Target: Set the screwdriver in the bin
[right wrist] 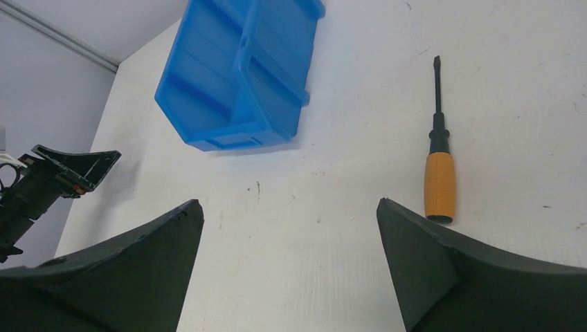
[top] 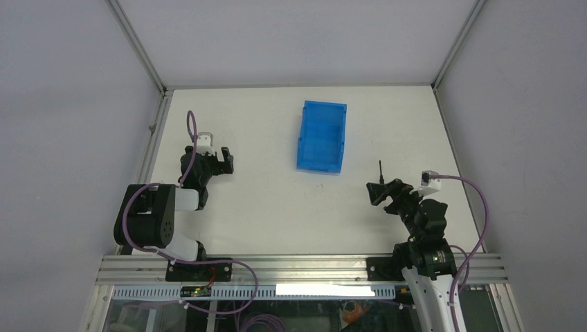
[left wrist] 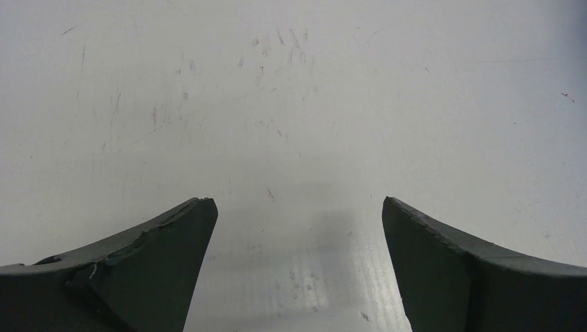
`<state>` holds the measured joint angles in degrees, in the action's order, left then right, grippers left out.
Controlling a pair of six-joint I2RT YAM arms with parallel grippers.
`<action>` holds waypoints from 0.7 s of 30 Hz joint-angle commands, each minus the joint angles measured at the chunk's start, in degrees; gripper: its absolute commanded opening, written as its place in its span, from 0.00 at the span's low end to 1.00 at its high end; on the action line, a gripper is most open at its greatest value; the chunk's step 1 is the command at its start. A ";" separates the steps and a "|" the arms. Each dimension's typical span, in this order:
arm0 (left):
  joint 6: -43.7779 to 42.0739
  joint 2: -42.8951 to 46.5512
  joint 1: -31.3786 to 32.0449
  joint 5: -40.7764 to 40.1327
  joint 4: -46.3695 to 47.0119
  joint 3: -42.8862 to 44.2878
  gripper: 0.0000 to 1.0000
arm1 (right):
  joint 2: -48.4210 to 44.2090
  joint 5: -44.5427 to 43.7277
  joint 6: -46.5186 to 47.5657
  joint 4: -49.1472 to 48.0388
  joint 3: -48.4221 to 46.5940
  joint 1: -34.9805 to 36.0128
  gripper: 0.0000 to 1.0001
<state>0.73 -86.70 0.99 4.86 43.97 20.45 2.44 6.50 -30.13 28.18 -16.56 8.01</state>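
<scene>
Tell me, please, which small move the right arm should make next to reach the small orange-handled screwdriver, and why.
Probably shift the right gripper sideways, toward the right of its wrist view. Its jaws stand open, but the small screwdriver with orange handle and thin black shaft lies flat on the white table off to that side, not between them.

bin (right wrist: 208, 104): glossy translucent plastic | screwdriver (right wrist: 439, 142): matt orange handle | table (left wrist: 291, 104): matt white (scuffed)

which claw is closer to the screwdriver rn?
Right. The right claw sits open just behind the screwdriver, whose handle lies by one fingertip. The left claw is open, far across the table.
</scene>
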 commanded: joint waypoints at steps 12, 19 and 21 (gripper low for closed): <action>0.50 0.39 -0.56 0.94 3.17 1.00 0.99 | 11.96 -3.34 3.51 -6.13 -20.18 0.02 0.89; 0.50 0.45 -0.56 0.90 3.15 1.00 0.99 | 49.36 -11.44 13.36 25.26 -59.67 0.06 0.90; 0.50 0.41 -0.56 0.96 3.14 1.00 0.99 | 60.37 -14.41 15.48 37.60 -70.07 -0.01 0.95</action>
<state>0.71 -86.70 0.99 4.86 43.97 20.45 46.52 -0.47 -21.58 41.10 -71.24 8.05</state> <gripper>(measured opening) 0.991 0.911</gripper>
